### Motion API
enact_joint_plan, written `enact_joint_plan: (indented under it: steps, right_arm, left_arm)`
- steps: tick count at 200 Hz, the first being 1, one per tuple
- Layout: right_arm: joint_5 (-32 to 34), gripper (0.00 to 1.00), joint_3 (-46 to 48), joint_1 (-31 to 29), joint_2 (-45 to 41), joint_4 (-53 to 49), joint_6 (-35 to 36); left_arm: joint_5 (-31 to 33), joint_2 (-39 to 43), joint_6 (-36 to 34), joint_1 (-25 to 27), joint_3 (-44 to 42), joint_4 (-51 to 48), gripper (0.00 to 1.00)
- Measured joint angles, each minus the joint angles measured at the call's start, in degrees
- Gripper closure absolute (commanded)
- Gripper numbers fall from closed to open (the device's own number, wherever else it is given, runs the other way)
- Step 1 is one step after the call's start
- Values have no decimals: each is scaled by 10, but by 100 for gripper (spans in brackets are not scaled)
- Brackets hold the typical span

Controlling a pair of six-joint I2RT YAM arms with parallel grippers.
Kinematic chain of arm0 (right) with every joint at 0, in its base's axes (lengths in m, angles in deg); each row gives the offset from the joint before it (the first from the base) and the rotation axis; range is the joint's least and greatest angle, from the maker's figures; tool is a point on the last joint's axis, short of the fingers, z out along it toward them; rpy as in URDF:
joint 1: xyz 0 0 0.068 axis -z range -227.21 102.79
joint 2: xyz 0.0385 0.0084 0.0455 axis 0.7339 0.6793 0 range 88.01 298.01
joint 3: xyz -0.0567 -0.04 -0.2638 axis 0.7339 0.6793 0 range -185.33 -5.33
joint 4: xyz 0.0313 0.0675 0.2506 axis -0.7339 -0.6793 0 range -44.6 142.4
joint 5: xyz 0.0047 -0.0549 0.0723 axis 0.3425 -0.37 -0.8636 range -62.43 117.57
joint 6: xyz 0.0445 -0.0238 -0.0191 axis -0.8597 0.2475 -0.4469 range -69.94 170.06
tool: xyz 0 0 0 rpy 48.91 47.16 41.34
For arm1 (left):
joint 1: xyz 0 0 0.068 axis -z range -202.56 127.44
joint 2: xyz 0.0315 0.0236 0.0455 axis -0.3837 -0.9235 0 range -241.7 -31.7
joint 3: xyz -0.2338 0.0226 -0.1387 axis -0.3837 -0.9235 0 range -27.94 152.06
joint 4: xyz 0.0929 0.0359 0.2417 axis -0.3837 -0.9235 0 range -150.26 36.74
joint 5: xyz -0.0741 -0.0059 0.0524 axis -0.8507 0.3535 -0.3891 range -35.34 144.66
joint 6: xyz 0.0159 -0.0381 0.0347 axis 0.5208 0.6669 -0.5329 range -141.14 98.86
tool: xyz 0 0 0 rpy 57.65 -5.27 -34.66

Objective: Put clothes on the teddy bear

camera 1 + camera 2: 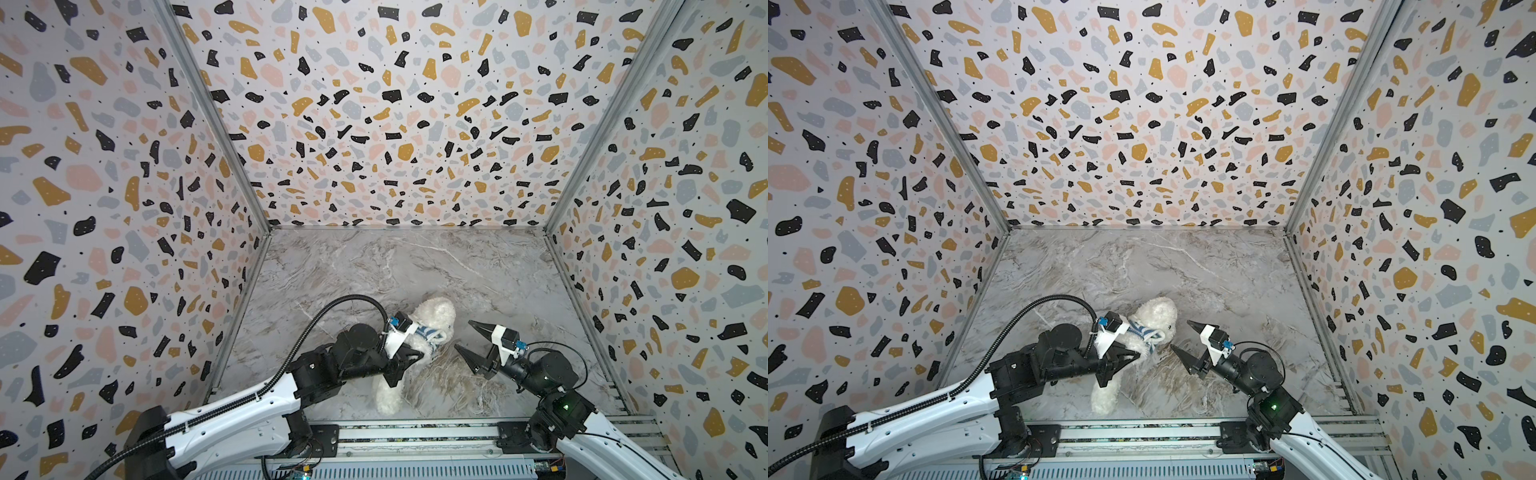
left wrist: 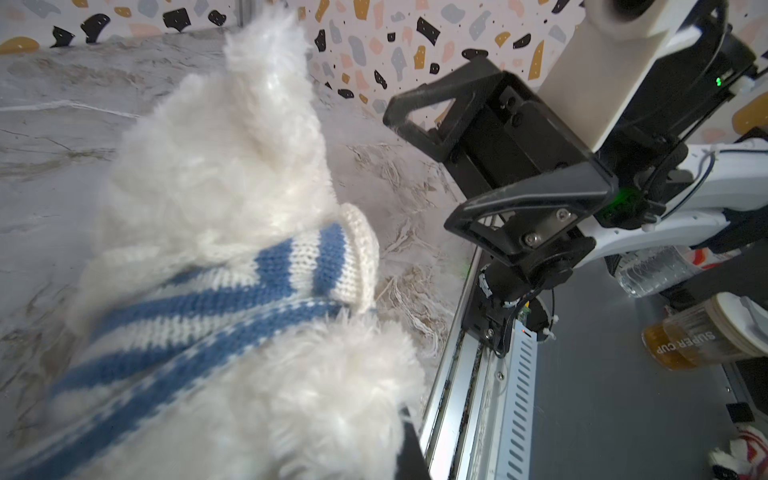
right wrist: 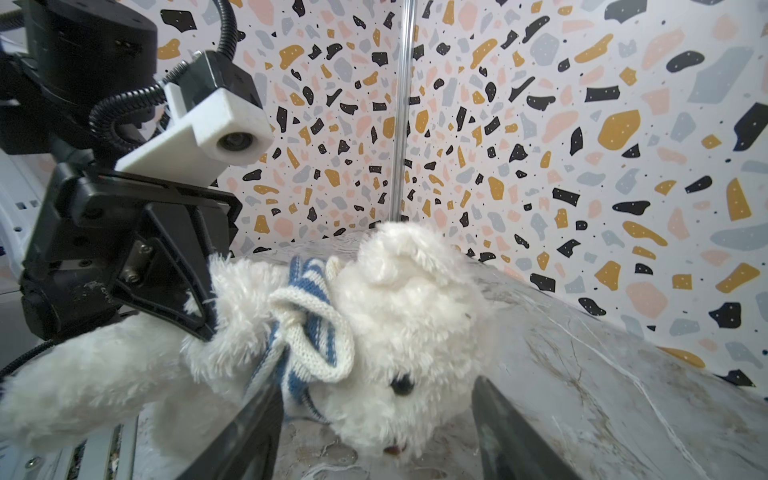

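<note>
so the left gripper (image 1: pixel 415 355) is pinching the teddy bear (image 1: pixel 436 312) by the tabletop's (image 1: pixel 415 266) front edge, and the right gripper (image 1: pixel 462 333) is hanging wide open just beside it

Left pincer (image 1: pixel 411 356) pinched closed, right pincer (image 1: pixel 462 334) spread wide, both arms reaching inward.

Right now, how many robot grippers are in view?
2. The left gripper is shut on the teddy bear; the right gripper hangs open beside its head, holding nothing. None seems hidden.
</note>
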Motion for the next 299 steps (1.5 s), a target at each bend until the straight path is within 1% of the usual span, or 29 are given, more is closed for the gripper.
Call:
enact_joint_plan:
  steps: [24,45,91,140,192,204,217,226,235,259,299]
  right_arm:
    - [-16,27,0,0,28,29,31]
    - [-31,27,-7,0,77,41,55]
    - [-73,24,-15,0,166,82,70]
    - [-98,23,-21,0,224,115,72]
    - [-118,27,-29,0,246,122,76]
    - [-123,32,-30,0,245,123,78]
    - [-127,44,-30,1,243,123,82]
    - [-130,49,-30,1,241,123,83]
    - [-132,52,-30,2,238,122,86]
    - [-133,57,-30,3,234,116,92]
    - [-136,77,-30,3,229,100,97]
  left_arm:
    - [-18,0,-17,0,4,-39,100]
    - [-30,2,-30,0,5,-70,100]
    - [-50,23,-48,0,16,-109,100]
    - [-72,28,-64,0,18,-119,100]
    - [-79,36,-73,0,18,-124,100]
    - [-79,37,-74,0,18,-124,100]
    - [-79,37,-74,0,18,-124,100]
    - [-80,37,-74,0,18,-124,100]
    - [-80,37,-74,0,18,-124,100]
    - [-81,37,-75,0,18,-125,100]
    - [-70,39,-76,0,18,-134,100]
